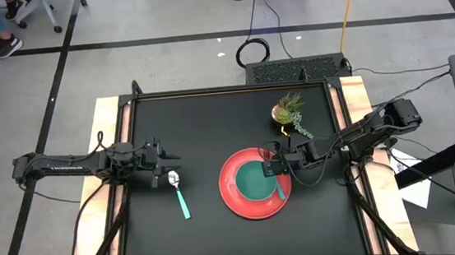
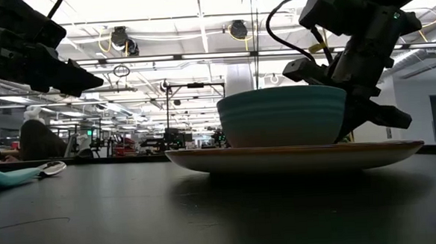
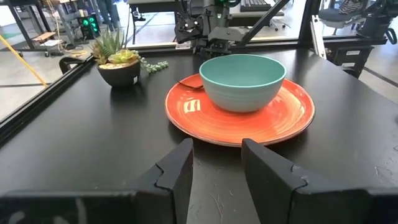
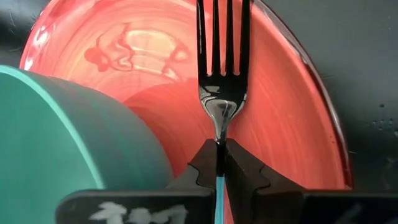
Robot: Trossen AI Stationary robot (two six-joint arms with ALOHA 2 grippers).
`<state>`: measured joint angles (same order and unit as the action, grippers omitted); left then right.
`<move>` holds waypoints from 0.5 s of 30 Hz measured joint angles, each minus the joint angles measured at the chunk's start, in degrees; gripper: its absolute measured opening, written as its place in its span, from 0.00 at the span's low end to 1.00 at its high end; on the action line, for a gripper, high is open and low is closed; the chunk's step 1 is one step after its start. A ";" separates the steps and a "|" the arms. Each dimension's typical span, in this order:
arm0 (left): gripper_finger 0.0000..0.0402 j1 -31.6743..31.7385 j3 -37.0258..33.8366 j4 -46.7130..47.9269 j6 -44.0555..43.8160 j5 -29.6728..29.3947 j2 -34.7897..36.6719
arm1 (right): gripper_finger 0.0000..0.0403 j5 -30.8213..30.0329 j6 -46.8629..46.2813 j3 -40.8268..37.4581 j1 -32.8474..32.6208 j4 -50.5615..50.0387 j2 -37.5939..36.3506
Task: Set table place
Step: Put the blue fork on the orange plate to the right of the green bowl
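Observation:
A round red plate lies on the black table, and a teal bowl stands on it. My right gripper is over the plate's far right part, beside the bowl, shut on a fork with a teal handle. A spoon with a teal handle lies flat on the table left of the plate; it also shows in the low view. My left gripper is open and empty, just beyond the spoon's bowl, with its fingers pointing toward the plate. My right gripper pinches the fork between its two fingers at the neck, where the metal meets the teal handle. The fingers come from the table's right side, slanting down, and the fork lies across them. The tines point away over the plate, beside the bowl.
A small potted green plant stands at the far right, close behind the plate and my right arm. Light wooden strips run along the table's left and right sides. Bare black tabletop lies between the spoon and the plate and along the near edge.

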<state>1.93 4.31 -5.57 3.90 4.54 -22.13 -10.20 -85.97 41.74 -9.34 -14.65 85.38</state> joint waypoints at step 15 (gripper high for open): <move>0.36 -0.04 0.00 0.04 -0.42 0.09 0.01 | 0.01 2.80 3.03 0.00 1.86 -0.16 0.02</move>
<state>1.89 4.30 -5.53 3.48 4.62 -22.12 -7.40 -82.94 41.74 -7.48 -14.81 85.41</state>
